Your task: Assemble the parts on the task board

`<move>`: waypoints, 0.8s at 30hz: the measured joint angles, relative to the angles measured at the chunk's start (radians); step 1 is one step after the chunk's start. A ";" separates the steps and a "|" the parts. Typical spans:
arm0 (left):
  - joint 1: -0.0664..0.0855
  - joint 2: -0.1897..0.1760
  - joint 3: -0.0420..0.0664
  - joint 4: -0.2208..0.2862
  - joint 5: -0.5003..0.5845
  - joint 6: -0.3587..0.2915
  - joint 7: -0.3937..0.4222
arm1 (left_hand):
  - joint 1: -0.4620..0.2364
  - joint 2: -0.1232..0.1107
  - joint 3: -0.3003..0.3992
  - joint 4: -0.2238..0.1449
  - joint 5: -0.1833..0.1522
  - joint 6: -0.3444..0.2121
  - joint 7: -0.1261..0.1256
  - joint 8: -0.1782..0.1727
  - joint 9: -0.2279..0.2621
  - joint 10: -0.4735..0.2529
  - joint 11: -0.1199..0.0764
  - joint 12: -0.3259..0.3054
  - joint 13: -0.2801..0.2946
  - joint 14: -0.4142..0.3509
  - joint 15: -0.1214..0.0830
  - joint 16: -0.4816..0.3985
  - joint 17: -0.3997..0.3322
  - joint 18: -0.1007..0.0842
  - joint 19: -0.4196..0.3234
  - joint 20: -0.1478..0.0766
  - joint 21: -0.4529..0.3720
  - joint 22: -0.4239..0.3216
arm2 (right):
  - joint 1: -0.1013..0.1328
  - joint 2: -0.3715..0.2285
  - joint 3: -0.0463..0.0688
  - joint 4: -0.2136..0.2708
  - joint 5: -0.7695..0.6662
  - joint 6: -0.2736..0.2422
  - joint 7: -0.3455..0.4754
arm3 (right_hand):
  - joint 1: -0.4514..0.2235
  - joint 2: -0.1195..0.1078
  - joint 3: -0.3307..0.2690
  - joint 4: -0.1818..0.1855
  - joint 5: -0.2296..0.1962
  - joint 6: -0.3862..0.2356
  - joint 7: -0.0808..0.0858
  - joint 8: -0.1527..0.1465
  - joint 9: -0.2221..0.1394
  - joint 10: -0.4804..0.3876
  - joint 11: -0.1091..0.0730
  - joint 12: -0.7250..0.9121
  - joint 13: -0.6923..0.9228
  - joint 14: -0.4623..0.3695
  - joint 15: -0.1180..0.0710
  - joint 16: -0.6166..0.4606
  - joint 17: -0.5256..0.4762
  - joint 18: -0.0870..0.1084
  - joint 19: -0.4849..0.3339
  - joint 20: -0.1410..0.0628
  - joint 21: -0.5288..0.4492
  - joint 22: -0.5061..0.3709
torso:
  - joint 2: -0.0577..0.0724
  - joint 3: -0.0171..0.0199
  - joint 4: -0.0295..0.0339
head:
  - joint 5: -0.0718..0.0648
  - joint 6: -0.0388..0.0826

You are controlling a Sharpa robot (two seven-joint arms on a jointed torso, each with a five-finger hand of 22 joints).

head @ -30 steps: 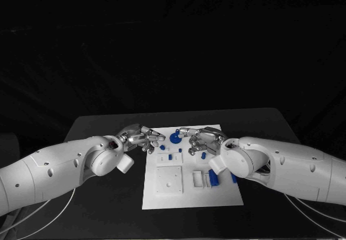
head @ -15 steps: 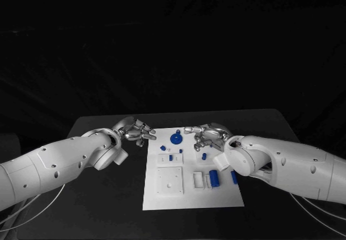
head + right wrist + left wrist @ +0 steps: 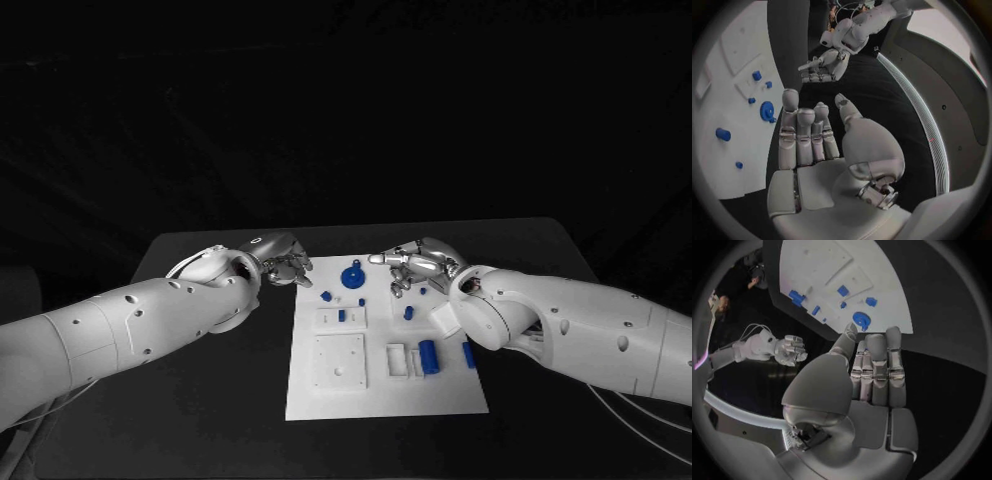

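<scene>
On the black worktop (image 3: 216, 380) in front of me lies the white rectangular task board (image 3: 378, 385), its long side running away from the robot, and both of my silver hands hang near its far end, one on each side. My left hand (image 3: 278, 259) sits just off the board's left far corner, over the dark surface rather than over the plate; the left wrist view shows its fingers (image 3: 877, 367) bent and lying side by side, thumb a little apart, with nothing between them. My right hand (image 3: 415, 266) hovers above the board's far right part, and from the right wrist view its fingers (image 3: 804, 135) are likewise bent, close together, thumb spread off to the side, holding nothing. The small blue plastic parts all rest on the board: a round blue disc with a short stem (image 3: 352, 271) at the far end between the two hands, a few small blue pegs (image 3: 326, 295) just nearer than it, a small blue block (image 3: 340, 314) seated in a white recess, and two upright blue cylinders (image 3: 428, 352) near the right edge beside white slotted fixtures. A larger square white plate (image 3: 338, 360) occupies the board's near left. Neither hand touches any part, as far as I can tell.
</scene>
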 measured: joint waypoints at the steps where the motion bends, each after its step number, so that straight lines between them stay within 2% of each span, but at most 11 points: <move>1: 0.001 0.005 -0.005 -0.002 -0.022 0.001 -0.005 | 0.000 0.000 0.002 -0.002 0.000 -0.004 0.000 -0.002 -0.001 -0.013 0.001 0.000 -0.001 0.001 0.001 0.000 0.000 0.000 0.000 0.000 -0.003 0.000 | 0.000 0.000 0.000 0.000 -0.006 -0.001 0.001 | 0.000 0.000 0.000 0.000 0.000 0.000 0.000 0.000 0.000 0.000 0.000 0.000 -0.001 0.000 0.000 0.000 -0.001 0.000 0.000 0.000 0.000 -0.001 | 0.000 0.0000 -0.0001 | 0.000 0.000; 3: 0.002 0.019 -0.019 -0.007 -0.065 0.003 -0.015 | 0.005 -0.005 0.018 -0.003 0.000 -0.013 -0.006 -0.002 -0.002 -0.043 0.004 -0.003 -0.001 0.001 0.001 0.000 0.000 0.016 0.004 0.004 -0.008 0.004 | 0.000 0.002 0.002 -0.002 -0.020 -0.002 0.003 | 0.000 0.000 0.000 0.000 0.000 0.000 0.000 0.000 0.000 0.000 0.000 0.000 -0.001 0.000 0.000 0.000 -0.001 0.000 0.000 0.000 0.000 -0.001 | 0.000 0.0000 -0.0003 | 0.000 -0.001; 7: 0.002 0.046 -0.044 -0.023 -0.123 0.006 -0.024 | 0.009 -0.012 0.035 -0.002 0.000 -0.030 -0.008 -0.002 -0.003 -0.088 0.009 -0.004 -0.001 0.005 0.005 0.000 -0.002 0.016 0.007 0.007 -0.014 0.011 | 0.000 0.005 0.004 -0.005 -0.038 -0.005 0.007 | 0.000 0.000 -0.006 -0.006 0.000 0.000 0.000 0.000 0.000 0.000 0.000 0.000 -0.002 0.000 0.000 0.000 -0.002 0.000 0.000 0.000 0.000 -0.002 | 0.001 -0.0004 -0.0008 | 0.000 -0.001; 11: 0.001 0.073 -0.063 -0.049 -0.157 0.007 -0.027 | 0.002 -0.037 0.058 0.015 0.000 -0.040 -0.003 -0.002 -0.003 -0.097 0.012 -0.004 -0.002 0.009 0.001 0.000 -0.006 0.016 0.014 0.007 -0.030 0.023 | 0.000 0.008 0.006 -0.008 -0.053 -0.007 0.010 | 0.000 0.000 -0.003 -0.011 0.004 0.000 0.000 0.000 0.000 -0.003 -0.003 -0.004 -0.005 -0.004 -0.004 0.000 -0.004 0.000 0.000 0.000 0.000 -0.002 | 0.002 -0.0011 -0.0015 | 0.000 -0.001; 13: 0.000 0.086 -0.068 -0.062 -0.167 0.005 -0.027 | 0.001 -0.039 0.065 0.021 0.000 -0.040 -0.003 -0.002 -0.003 -0.102 0.016 -0.004 -0.002 0.009 0.002 0.000 -0.007 0.016 0.018 0.011 -0.035 0.026 | 0.000 0.009 0.007 -0.009 -0.059 -0.007 0.011 | 0.000 0.000 -0.003 -0.011 0.004 0.000 0.000 0.000 0.000 -0.003 -0.003 -0.004 -0.007 -0.006 -0.001 -0.001 -0.006 0.000 0.000 0.000 0.000 -0.002 | 0.002 -0.0018 -0.0016 | -0.001 -0.002; 14: 0.000 0.094 -0.070 -0.070 -0.174 0.002 -0.027 | 0.000 -0.050 0.065 0.024 0.000 -0.043 0.000 -0.002 -0.003 -0.107 0.015 -0.004 -0.002 0.012 0.005 0.000 -0.007 0.016 0.018 0.011 -0.038 0.028 | 0.000 0.009 0.007 -0.009 -0.063 -0.008 0.011 | 0.000 0.000 -0.004 -0.015 0.004 0.000 0.000 0.000 0.000 -0.004 -0.003 -0.007 -0.009 -0.007 0.000 -0.004 -0.008 0.000 0.000 0.000 0.000 -0.003 | 0.002 -0.0017 -0.0016 | -0.002 -0.002; 15: -0.001 0.099 -0.072 -0.075 -0.177 0.000 -0.027 | -0.001 -0.051 0.064 0.026 0.000 -0.043 0.000 -0.002 -0.003 -0.108 0.016 -0.004 -0.002 0.012 0.005 0.000 -0.007 0.016 0.018 0.011 -0.038 0.028 | 0.000 0.010 0.008 -0.009 -0.065 -0.009 0.012 | 0.004 0.004 -0.004 -0.018 0.004 0.000 0.000 0.000 0.000 -0.007 0.000 -0.012 -0.013 -0.007 0.000 -0.009 -0.011 0.000 0.000 0.000 0.000 -0.005 | 0.002 -0.0017 -0.0016 | -0.003 -0.002; 18: -0.003 0.114 -0.074 -0.092 -0.188 -0.009 -0.025 | 0.008 -0.060 0.068 0.052 -0.005 -0.046 0.000 -0.002 -0.003 -0.119 0.020 -0.004 -0.002 0.012 0.005 -0.010 -0.009 0.016 0.027 0.009 -0.055 0.033 | 0.000 0.011 0.009 -0.010 -0.073 -0.010 0.013 | 0.004 0.004 -0.003 -0.019 0.004 0.000 0.000 0.000 0.000 -0.011 -0.001 -0.019 -0.022 -0.018 0.000 -0.024 -0.027 0.000 -0.006 0.001 0.000 -0.010 | 0.003 -0.0023 -0.0016 | -0.004 -0.003; 24: -0.009 0.149 -0.076 -0.133 -0.199 -0.026 -0.019 | 0.012 -0.064 0.072 0.069 -0.005 -0.059 0.002 -0.002 -0.003 -0.126 0.013 -0.004 -0.002 0.012 0.005 -0.010 -0.009 0.016 0.030 0.005 -0.070 0.041 | 0.000 0.015 0.012 -0.011 -0.084 -0.012 0.016 | 0.004 0.004 -0.004 -0.026 0.004 0.000 0.000 0.000 0.000 -0.012 -0.002 -0.022 -0.031 -0.029 0.000 -0.035 -0.045 0.000 -0.007 0.000 -0.006 -0.018 | 0.003 -0.0022 -0.0014 | -0.005 -0.005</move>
